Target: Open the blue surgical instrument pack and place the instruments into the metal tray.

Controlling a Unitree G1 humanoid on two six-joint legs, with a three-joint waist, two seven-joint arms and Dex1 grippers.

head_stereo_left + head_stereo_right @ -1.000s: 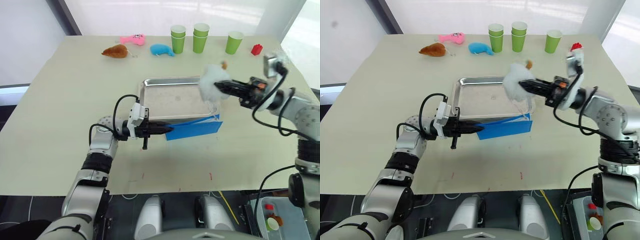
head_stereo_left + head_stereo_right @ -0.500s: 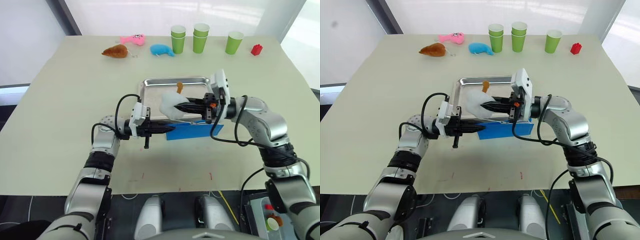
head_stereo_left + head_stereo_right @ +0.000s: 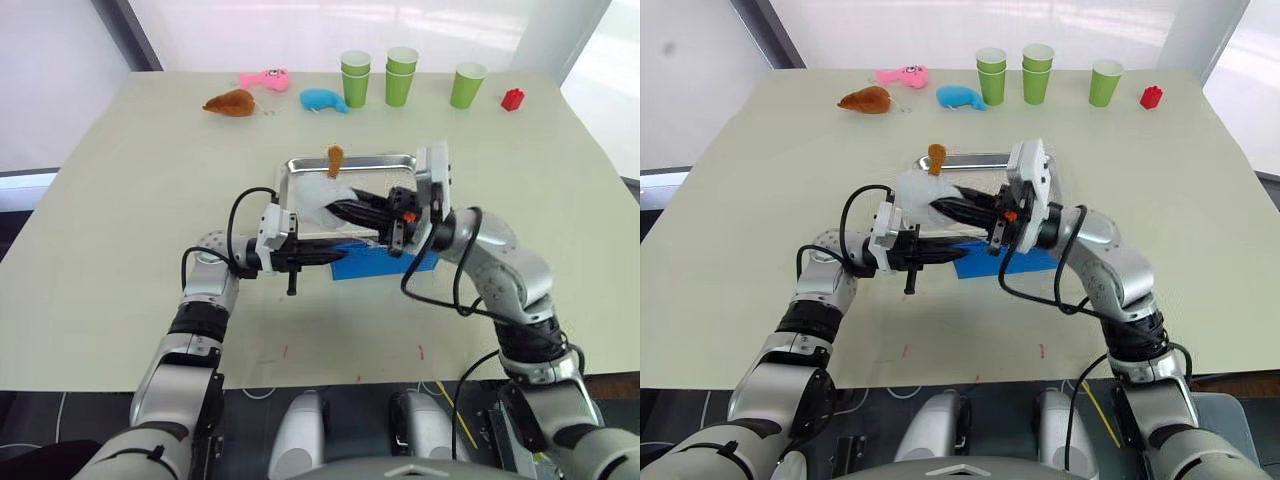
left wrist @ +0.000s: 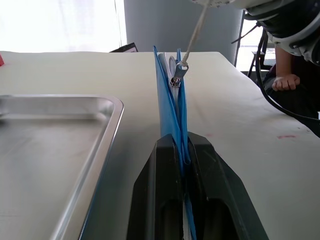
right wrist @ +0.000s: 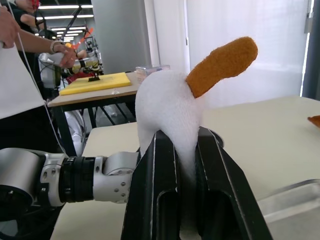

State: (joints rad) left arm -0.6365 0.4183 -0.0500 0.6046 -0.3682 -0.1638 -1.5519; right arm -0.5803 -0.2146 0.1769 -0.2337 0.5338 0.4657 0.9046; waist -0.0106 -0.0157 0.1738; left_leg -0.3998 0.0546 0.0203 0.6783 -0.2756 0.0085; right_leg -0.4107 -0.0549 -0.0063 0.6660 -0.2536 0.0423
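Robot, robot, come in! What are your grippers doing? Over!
Left gripper shut on blue surgical instrument pack, held on edge beside metal tray. Right gripper shut on white fluffy zipper pull. Pack partly unzipped.

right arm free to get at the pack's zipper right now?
Yes, it is already pulling the zipper. The right gripper is shut on a white plush toy, which is tied to the zipper's slider. The left gripper pinches the blue surgical instrument pack upright beside the metal tray.
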